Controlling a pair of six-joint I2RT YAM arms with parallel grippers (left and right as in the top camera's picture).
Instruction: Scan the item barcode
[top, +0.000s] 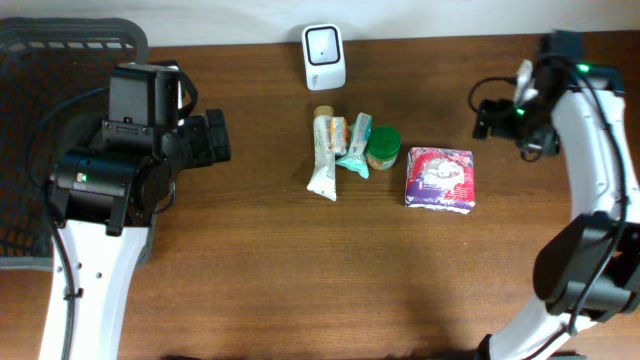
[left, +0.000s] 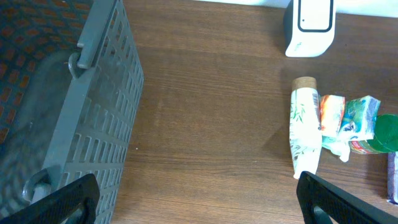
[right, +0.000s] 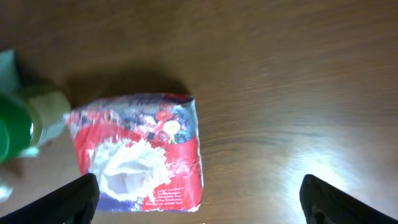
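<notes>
The right gripper (right: 204, 202) stands wide open and holds nothing. The red packet (right: 140, 158) lies flat on the desk (right: 298, 74) just ahead of its fingertips, apart from them, with a green-lidded jar (right: 13, 127) at the packet's far side. The left gripper (left: 202, 202) is spread wide and empty. A grey basket (left: 93, 124) sits ahead of one of its fingers, and a white tube (left: 305, 130) and the white scanner (left: 309, 25) ahead of the other.

A dark brown wooden table (top: 260, 270) with fine grain is seen throughout. In the overhead view it is bordered at 12 o'clock by a pale strip (top: 220, 15). In the right wrist view a soft glare (right: 323, 167) is cast at 4 o'clock.
</notes>
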